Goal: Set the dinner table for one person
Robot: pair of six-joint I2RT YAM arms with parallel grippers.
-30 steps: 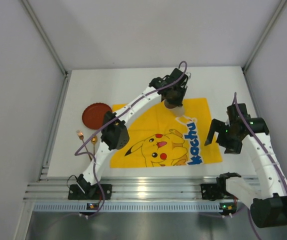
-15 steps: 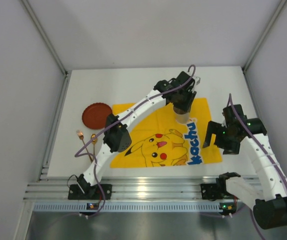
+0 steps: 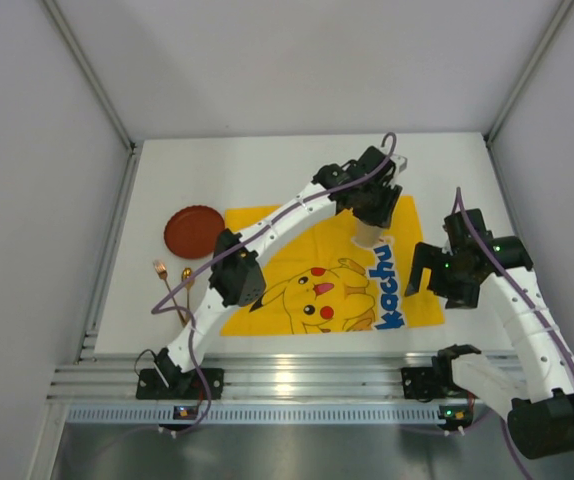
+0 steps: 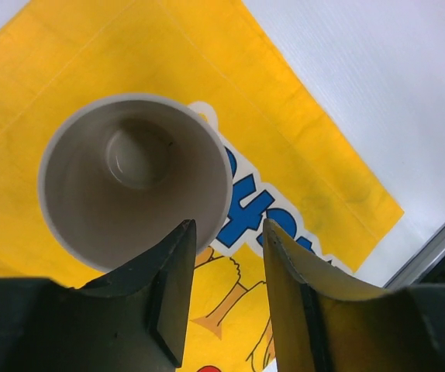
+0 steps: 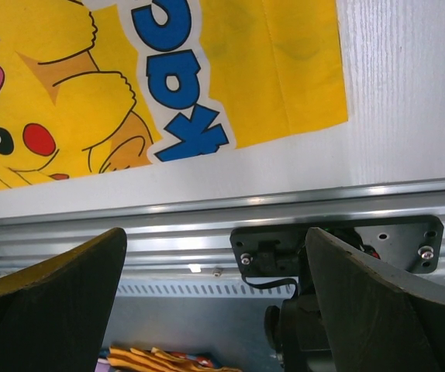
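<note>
A beige cup (image 3: 367, 235) stands upright on the yellow Pikachu cloth (image 3: 297, 240), near its far right corner. In the left wrist view the cup (image 4: 133, 182) shows from above and is empty. My left gripper (image 3: 375, 208) hovers just above and beyond the cup. Its jaws (image 4: 226, 229) are apart with cloth and a bit of the cup showing between them, and the left finger overlaps the cup's rim. My right gripper (image 3: 432, 272) is open and empty at the cloth's right edge, over the white dinner table (image 3: 267, 170). It also shows in the right wrist view (image 5: 215, 232).
A red plate (image 3: 192, 231) lies on the table left of the cloth. A copper fork (image 3: 161, 270) and spoon (image 3: 187, 280) lie nearer, below the plate. The ridged aluminium rail (image 3: 287, 385) runs along the near edge.
My left gripper carried the cup to the right and nearer, onto the cloth's right part. It then began to open, leaving the cup standing. The right gripper barely shifted.
</note>
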